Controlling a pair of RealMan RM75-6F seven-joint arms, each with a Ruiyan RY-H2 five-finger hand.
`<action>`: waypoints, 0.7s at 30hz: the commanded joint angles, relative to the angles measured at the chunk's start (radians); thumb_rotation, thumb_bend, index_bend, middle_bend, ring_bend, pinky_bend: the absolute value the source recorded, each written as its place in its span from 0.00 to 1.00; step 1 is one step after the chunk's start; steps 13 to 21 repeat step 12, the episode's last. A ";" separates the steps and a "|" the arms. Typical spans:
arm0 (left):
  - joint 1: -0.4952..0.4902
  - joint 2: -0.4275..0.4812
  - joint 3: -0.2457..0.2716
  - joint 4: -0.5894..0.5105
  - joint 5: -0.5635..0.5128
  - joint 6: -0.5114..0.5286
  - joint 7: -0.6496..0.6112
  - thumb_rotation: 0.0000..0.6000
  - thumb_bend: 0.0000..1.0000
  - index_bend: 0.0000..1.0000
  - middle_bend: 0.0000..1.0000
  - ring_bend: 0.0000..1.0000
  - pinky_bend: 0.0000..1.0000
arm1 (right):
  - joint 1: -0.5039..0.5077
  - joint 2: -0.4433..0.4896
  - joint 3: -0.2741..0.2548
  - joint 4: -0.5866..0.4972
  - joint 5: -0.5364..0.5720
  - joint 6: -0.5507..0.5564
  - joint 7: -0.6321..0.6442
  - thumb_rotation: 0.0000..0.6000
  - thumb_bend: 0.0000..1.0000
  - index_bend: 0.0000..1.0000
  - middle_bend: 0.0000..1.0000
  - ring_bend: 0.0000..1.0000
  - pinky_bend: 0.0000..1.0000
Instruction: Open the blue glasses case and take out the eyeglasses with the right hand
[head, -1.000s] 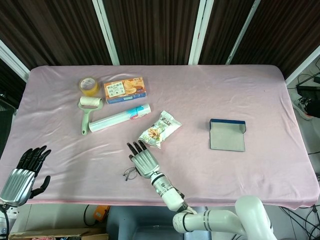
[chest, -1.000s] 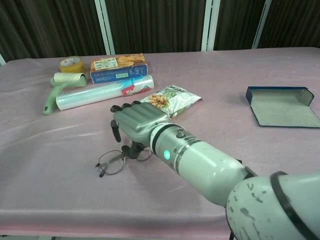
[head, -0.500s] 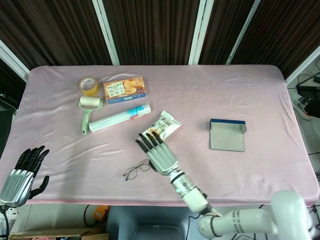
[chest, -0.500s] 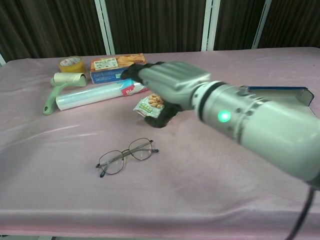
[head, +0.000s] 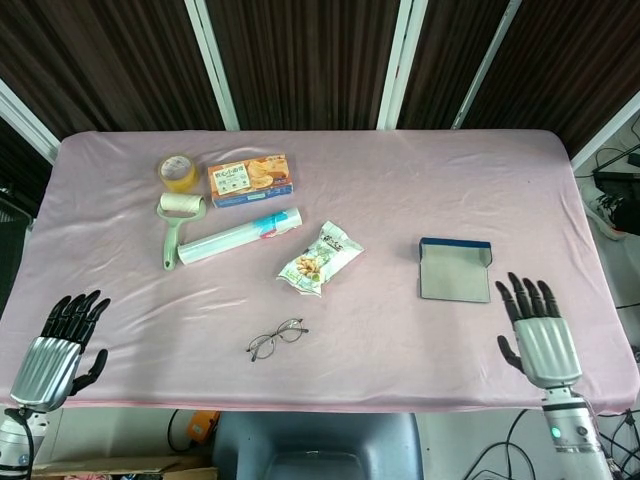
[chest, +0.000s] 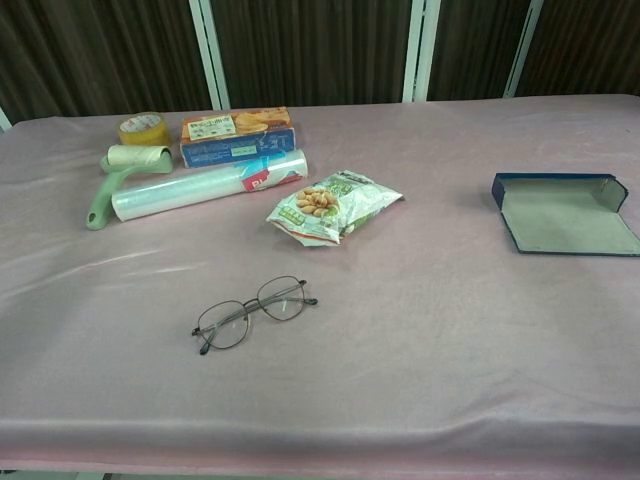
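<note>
The blue glasses case (head: 455, 270) (chest: 566, 214) lies open on the right of the pink tablecloth, its grey inside bare. The wire-rimmed eyeglasses (head: 276, 339) (chest: 252, 312) lie alone on the cloth near the front edge, left of centre. My right hand (head: 538, 334) hovers at the front right corner, fingers spread, holding nothing, a little right of and nearer than the case. My left hand (head: 58, 348) is at the front left edge, fingers apart and empty. Neither hand shows in the chest view.
A snack bag (head: 320, 259) lies at the middle. At the back left are a roll of film (head: 239, 236), a lint roller (head: 177, 222), a tape roll (head: 177, 171) and a biscuit box (head: 250, 179). The table's front edge (head: 300, 404) runs just below the eyeglasses.
My right hand let go of the eyeglasses, lifted off and swung far right to the front right corner. The eyeglasses stay on the cloth. The left hand barely moved.
</note>
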 joint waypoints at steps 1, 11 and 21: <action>-0.002 -0.011 -0.001 -0.003 -0.001 -0.004 0.018 1.00 0.42 0.00 0.00 0.00 0.00 | -0.129 0.014 -0.016 0.139 -0.104 0.122 0.202 1.00 0.48 0.07 0.00 0.00 0.00; 0.004 -0.008 0.000 -0.010 -0.015 -0.006 0.027 1.00 0.42 0.00 0.00 0.00 0.00 | -0.142 0.025 0.026 0.139 -0.125 0.061 0.222 1.00 0.48 0.06 0.00 0.00 0.00; 0.006 -0.008 0.000 -0.011 -0.014 -0.002 0.026 1.00 0.42 0.00 0.00 0.00 0.00 | -0.145 0.026 0.031 0.138 -0.127 0.058 0.222 1.00 0.48 0.06 0.00 0.00 0.00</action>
